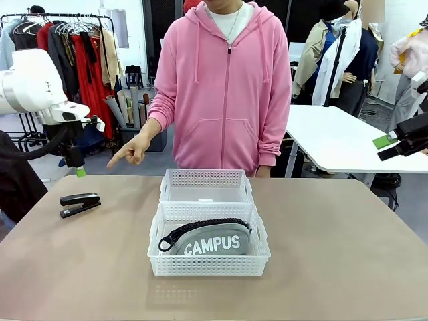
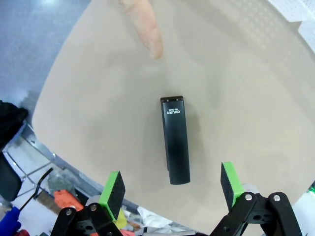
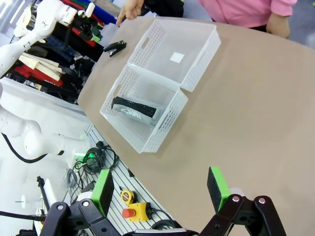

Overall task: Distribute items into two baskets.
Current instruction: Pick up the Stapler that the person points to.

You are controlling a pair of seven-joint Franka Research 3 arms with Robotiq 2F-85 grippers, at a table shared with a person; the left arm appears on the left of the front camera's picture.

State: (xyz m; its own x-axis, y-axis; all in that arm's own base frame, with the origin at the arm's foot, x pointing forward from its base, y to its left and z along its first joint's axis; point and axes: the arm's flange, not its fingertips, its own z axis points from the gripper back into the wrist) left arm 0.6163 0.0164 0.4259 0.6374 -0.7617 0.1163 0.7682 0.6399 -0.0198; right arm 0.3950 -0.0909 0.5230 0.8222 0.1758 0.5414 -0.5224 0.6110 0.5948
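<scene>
A grey "CAMPUS" pouch (image 1: 212,241) lies inside the near white basket (image 1: 207,266). The far basket (image 1: 206,178) behind it holds nothing. A black stapler (image 1: 80,202) rests on the table at the left. My left gripper (image 1: 77,166) hangs open above and behind it; in the left wrist view the stapler (image 2: 175,140) lies below the gripper (image 2: 171,186), untouched. A person's finger (image 2: 145,27) points toward the stapler. My right gripper (image 1: 389,147) is open, high at the right edge. The right wrist view shows the gripper (image 3: 160,188), both baskets (image 3: 166,127) (image 3: 202,59), the pouch (image 3: 135,109) and the stapler (image 3: 114,48).
The person in a pink hoodie (image 1: 224,80) stands at the far edge, with one hand (image 1: 130,152) over the table's left corner. A white table (image 1: 348,137) stands at the back right. Bare tabletop surrounds the baskets. Cables and tools (image 3: 133,206) lie beneath my side.
</scene>
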